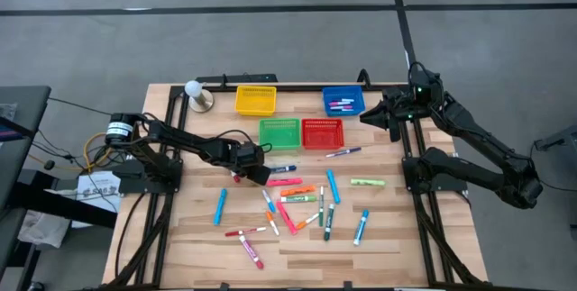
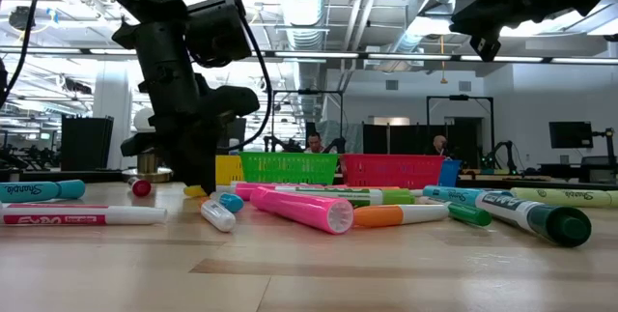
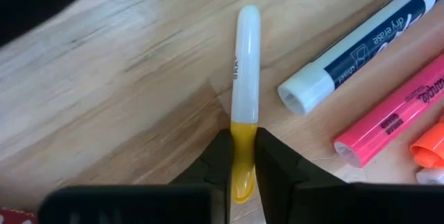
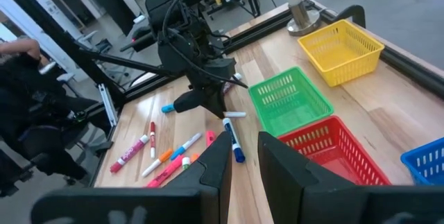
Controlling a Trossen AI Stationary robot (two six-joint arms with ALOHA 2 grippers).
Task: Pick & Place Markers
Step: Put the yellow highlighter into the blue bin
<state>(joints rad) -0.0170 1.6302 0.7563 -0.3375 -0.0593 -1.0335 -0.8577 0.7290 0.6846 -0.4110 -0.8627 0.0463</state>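
On the bench (image 1: 379,237), left of the scattered markers (image 1: 297,205), the left end effector (image 3: 241,163) was down at the wood with its fingers closed on the yellow cap end of a yellow-capped white marker (image 3: 244,78) lying flat. A clean lift would call for a straight rise before any swing, since the grip sat at one end and the long barrel might droop or twist; the neighbouring blue-labelled dry-erase marker (image 3: 361,44) and pink marker (image 3: 399,116) lay close beside it and were to be cleared. The yellow basket (image 1: 255,100) seemed the likely target by colour. The marker's slim, glossy white barrel bore small print. The right end effector (image 4: 243,161), nearly closed and empty, waited high over the bench's far right corner.
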